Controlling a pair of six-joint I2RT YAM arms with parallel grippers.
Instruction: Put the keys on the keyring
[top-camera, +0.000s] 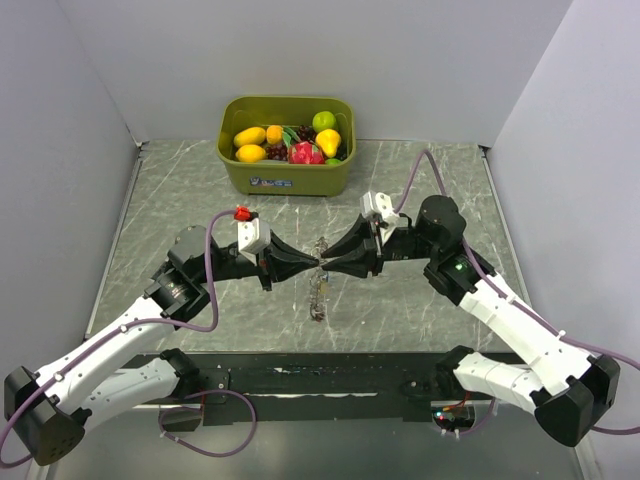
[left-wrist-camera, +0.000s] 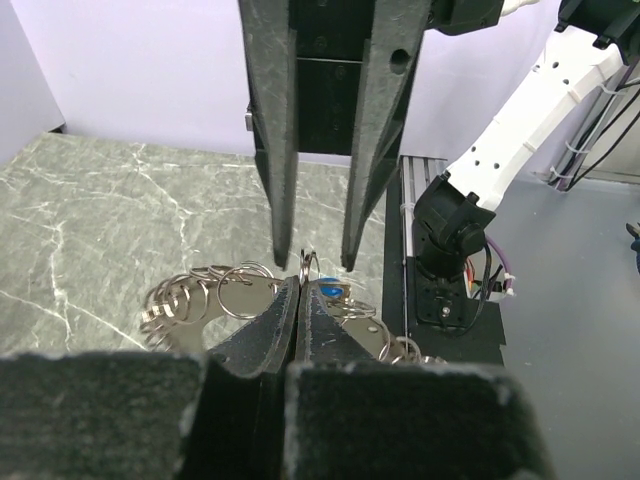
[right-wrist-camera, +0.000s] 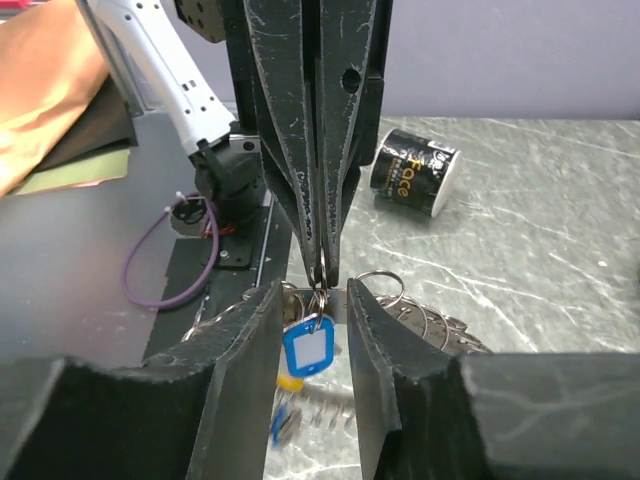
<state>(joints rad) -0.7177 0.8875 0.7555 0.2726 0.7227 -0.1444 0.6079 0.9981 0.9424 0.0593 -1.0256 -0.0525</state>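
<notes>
My left gripper (top-camera: 314, 262) (left-wrist-camera: 301, 287) is shut on one silver ring of the keyring (left-wrist-camera: 308, 264), held high above the table. The rest of the keyring, a chain of silver rings (left-wrist-camera: 200, 295) (top-camera: 318, 296), hangs down, clear of the marble. A blue-headed key tag (right-wrist-camera: 306, 345) dangles from the pinched ring, with a yellow piece (right-wrist-camera: 290, 382) and a blurred blue one below it. My right gripper (top-camera: 327, 265) (right-wrist-camera: 312, 298) is open; its fingers (left-wrist-camera: 275, 200) straddle the pinched ring tip to tip with the left gripper, touching nothing.
A green bin (top-camera: 285, 178) of toy fruit stands at the back centre. A small red object (top-camera: 241, 213) sits by the left wrist. A black and white can (right-wrist-camera: 413, 178) lies on the marble. A black rail (top-camera: 320, 378) runs along the near edge.
</notes>
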